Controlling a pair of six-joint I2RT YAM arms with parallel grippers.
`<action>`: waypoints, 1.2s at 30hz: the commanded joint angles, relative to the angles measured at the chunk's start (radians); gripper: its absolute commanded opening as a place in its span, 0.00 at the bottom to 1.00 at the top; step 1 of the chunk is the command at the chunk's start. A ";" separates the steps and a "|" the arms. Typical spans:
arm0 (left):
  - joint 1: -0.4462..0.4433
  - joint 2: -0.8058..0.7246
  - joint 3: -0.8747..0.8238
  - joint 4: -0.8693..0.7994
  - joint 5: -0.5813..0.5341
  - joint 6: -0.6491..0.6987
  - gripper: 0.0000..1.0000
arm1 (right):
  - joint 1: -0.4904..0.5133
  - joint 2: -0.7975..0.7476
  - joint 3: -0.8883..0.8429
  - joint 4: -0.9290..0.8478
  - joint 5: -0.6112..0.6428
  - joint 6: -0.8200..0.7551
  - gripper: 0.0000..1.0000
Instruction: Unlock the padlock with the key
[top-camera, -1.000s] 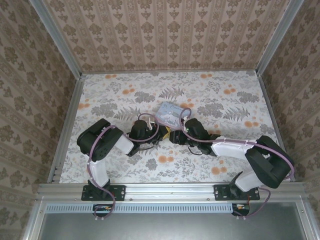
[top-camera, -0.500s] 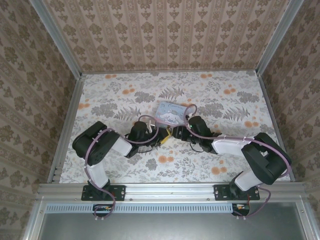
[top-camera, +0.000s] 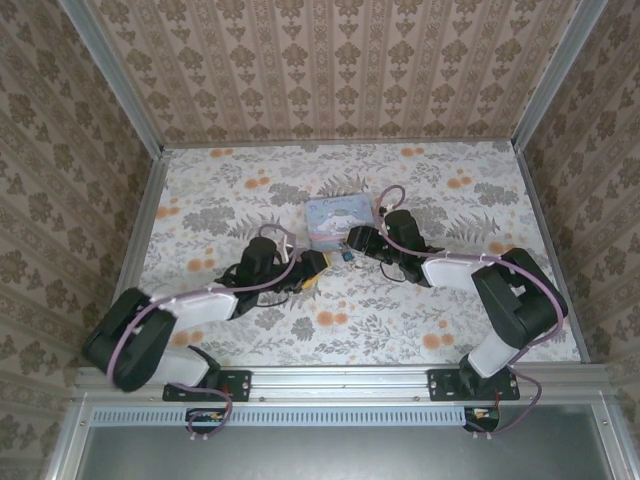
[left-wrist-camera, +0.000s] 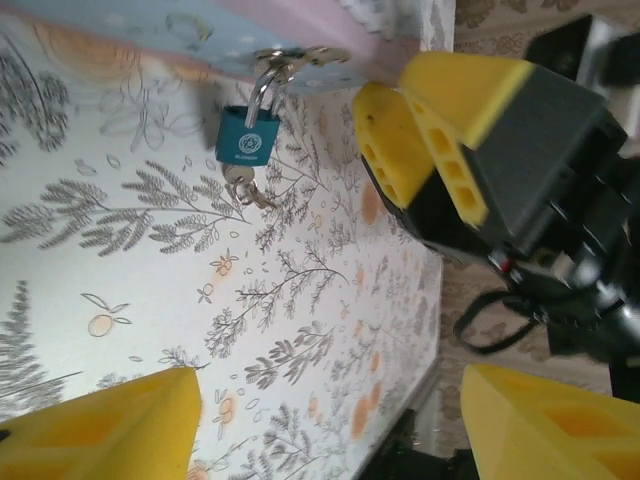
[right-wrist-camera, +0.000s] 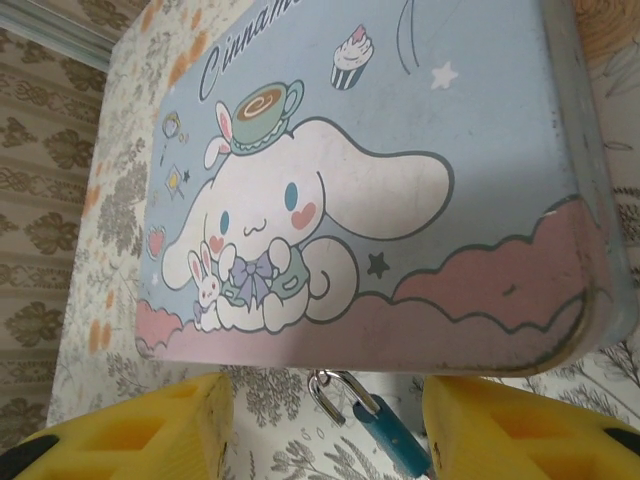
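Observation:
The teal padlock (left-wrist-camera: 247, 136) hangs by its silver shackle from the hasp of the pale-blue cartoon tin (right-wrist-camera: 380, 170). The key (left-wrist-camera: 240, 186) sticks out of its underside. In the right wrist view the padlock (right-wrist-camera: 398, 438) hangs between the yellow fingers without being clamped, and one shackle leg looks free of the body. My right gripper (right-wrist-camera: 325, 440) is open, right at the tin's front edge. My left gripper (left-wrist-camera: 330, 430) is open and empty, a short way back from the lock. From above, the padlock (top-camera: 345, 256) lies between the left gripper (top-camera: 312, 268) and the right gripper (top-camera: 352, 238).
The tin (top-camera: 338, 215) lies mid-table on the flower-patterned floor (top-camera: 230, 200). Patterned walls close in the left, back and right sides. The two arms meet close together in front of the tin, and the right gripper's fingers (left-wrist-camera: 440, 110) show beside the lock.
My left gripper has opened, let go of the key and drawn back, its arm lying lower and more stretched out. The tin and my right gripper have shifted slightly toward the back.

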 joint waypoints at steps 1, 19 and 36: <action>0.029 -0.120 0.080 -0.346 -0.087 0.163 0.76 | -0.014 0.004 -0.014 0.070 -0.082 0.020 0.54; 0.168 -0.110 0.331 -0.653 -0.129 0.397 0.94 | -0.015 -0.231 -0.140 -0.177 -0.017 -0.120 0.56; 0.185 0.104 0.579 -0.746 -0.335 0.611 1.00 | -0.017 -0.285 -0.109 -0.320 0.100 -0.140 0.99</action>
